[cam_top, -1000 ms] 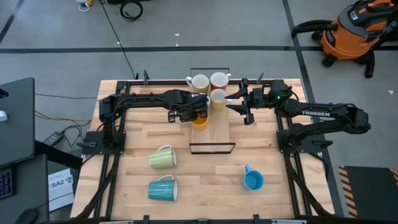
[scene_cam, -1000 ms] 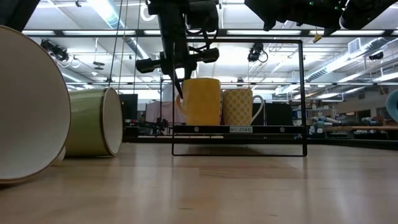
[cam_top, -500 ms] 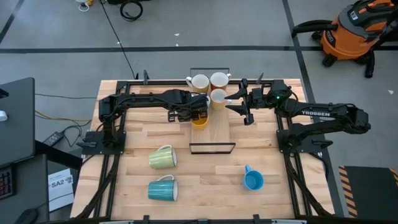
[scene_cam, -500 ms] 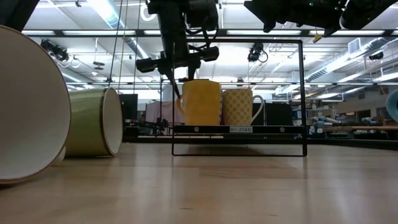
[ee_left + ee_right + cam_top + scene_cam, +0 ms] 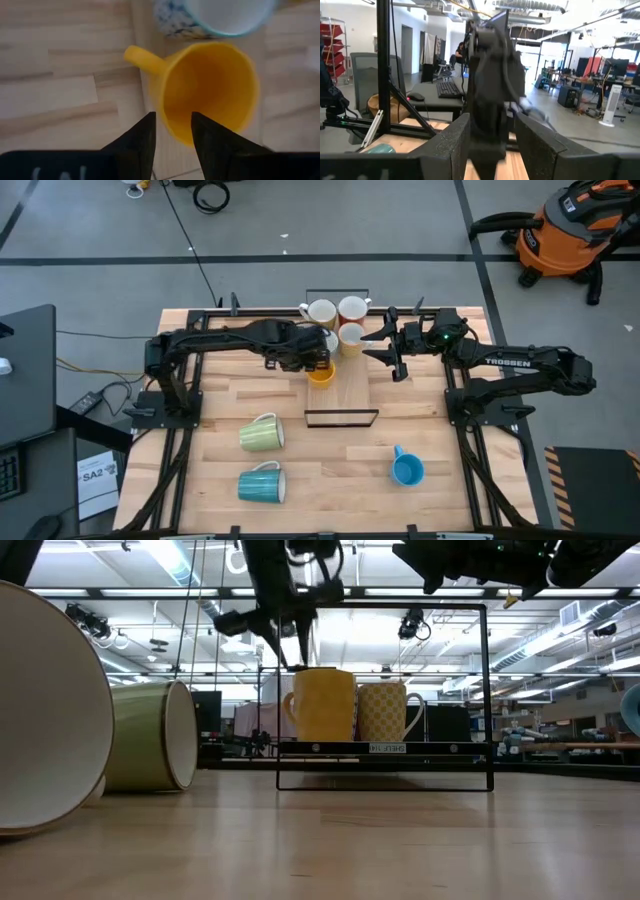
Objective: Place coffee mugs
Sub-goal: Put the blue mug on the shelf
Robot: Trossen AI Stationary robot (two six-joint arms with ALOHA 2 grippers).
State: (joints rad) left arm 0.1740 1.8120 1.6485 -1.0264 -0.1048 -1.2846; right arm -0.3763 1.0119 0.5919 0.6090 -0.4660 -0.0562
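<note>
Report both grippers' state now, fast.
Left gripper: jaws open, empty, above the yellow mug.
Right gripper: jaws open, holding nothing.

a robotics lab or workshop: a wooden bench (image 5: 240, 395) stands on a grey concrete floor (image 5: 330, 235), an orange shop vacuum (image 5: 570, 230) beside it, with desks, a keyboard (image 5: 449, 89) and ceiling strip lights (image 5: 180, 560) beyond.

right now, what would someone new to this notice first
Probably the left gripper, open and just above the yellow mug, which stands upright on the black rack at the table's far middle beside four other mugs. Next, the mugs still loose on the near table: a pale green mug and a teal mug on their sides, and a blue mug.
</note>
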